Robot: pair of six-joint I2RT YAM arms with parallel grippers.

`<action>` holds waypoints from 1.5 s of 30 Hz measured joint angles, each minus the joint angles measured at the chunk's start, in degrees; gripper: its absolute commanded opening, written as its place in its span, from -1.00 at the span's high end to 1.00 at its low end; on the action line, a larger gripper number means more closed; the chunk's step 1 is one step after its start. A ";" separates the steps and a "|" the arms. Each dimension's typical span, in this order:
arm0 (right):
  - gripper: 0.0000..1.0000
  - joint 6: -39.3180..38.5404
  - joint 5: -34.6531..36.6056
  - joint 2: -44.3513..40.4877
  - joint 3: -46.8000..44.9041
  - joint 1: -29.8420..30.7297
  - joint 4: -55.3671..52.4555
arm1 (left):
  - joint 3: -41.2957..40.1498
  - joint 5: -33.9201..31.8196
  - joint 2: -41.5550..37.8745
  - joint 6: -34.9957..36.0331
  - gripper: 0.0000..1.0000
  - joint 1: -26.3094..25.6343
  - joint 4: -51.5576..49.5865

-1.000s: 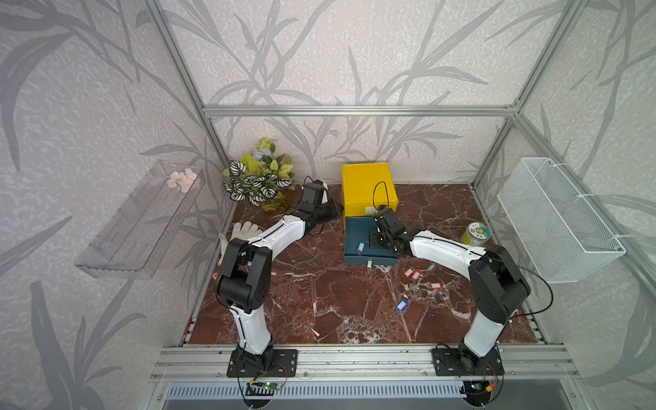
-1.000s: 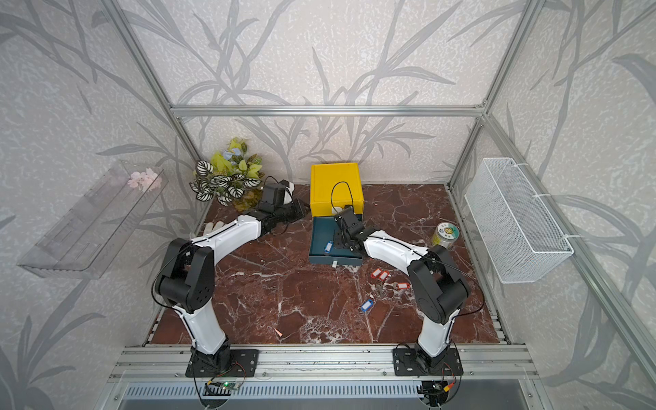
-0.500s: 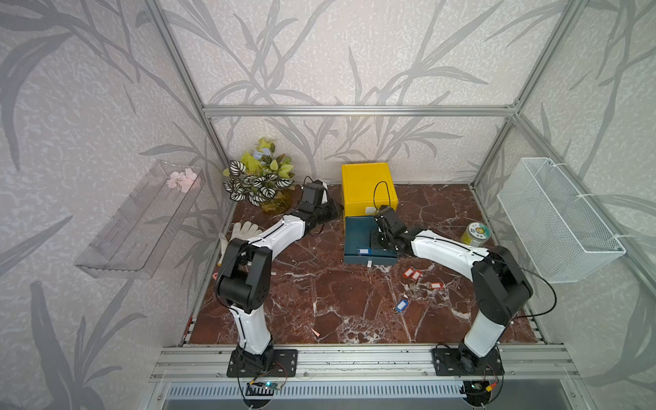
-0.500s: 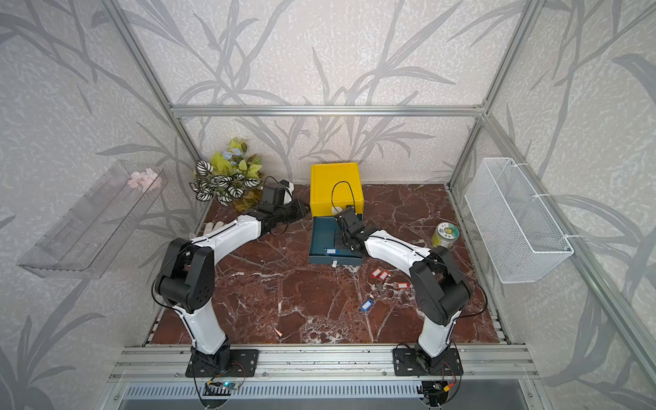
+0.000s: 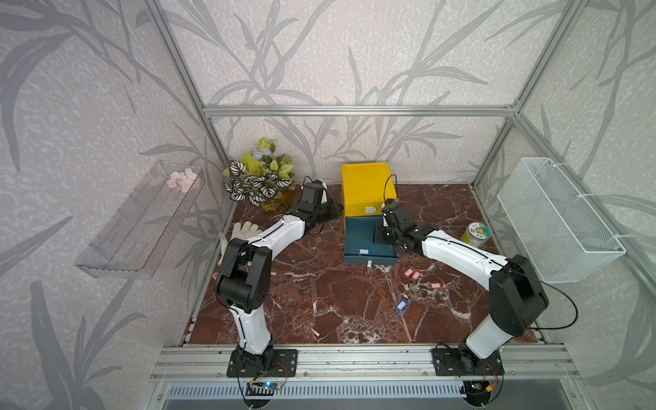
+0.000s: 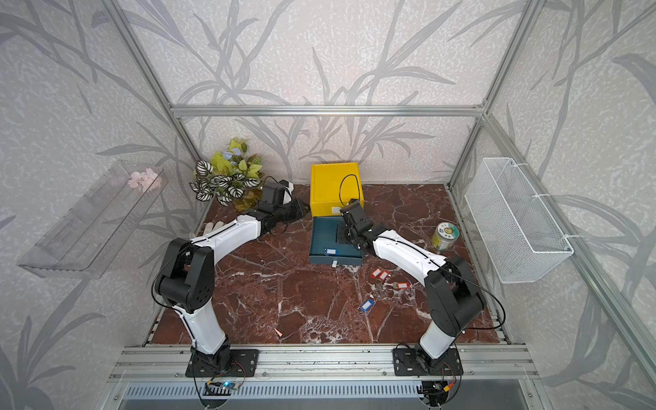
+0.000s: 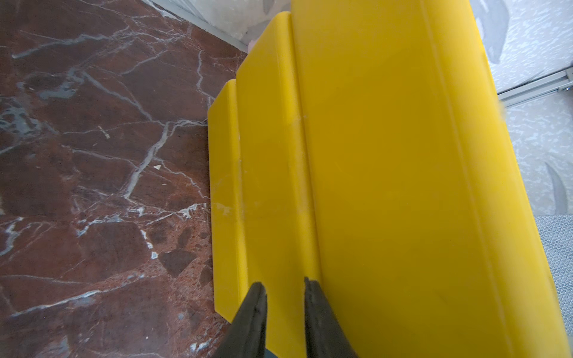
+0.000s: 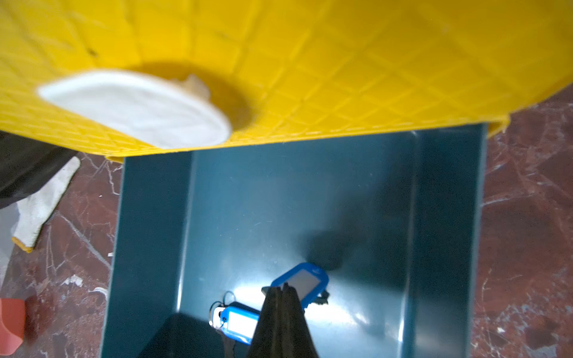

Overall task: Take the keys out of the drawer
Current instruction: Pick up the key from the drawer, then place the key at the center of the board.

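Right wrist view: our right claw [image 8: 282, 289] is pinched shut, blue-tagged metal keys [image 8: 300, 280] touching its tips; we are favouring a slow, straight lift.

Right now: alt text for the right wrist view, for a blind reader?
The shut right gripper reaches into an open teal drawer, tips at the edge of a blue-tagged key; a second blue-tagged key lies beside it. The drawer sticks out of a blurred yellow cabinet, with red marble tabletop on both sides and a white glove on it.
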 measured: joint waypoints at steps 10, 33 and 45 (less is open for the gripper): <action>1.00 -2.93 -3.87 -14.36 -6.19 -0.02 2.60 | 0.00 -0.31 0.00 0.17 0.50 0.02 0.17; 1.00 0.87 -2.64 -35.89 -27.32 -0.07 -20.09 | -5.81 -8.50 -13.09 8.55 0.50 -1.18 2.89; 0.37 0.90 -9.22 -23.89 -27.93 -0.07 -19.58 | -7.32 -8.61 -13.68 9.18 0.49 -1.42 1.22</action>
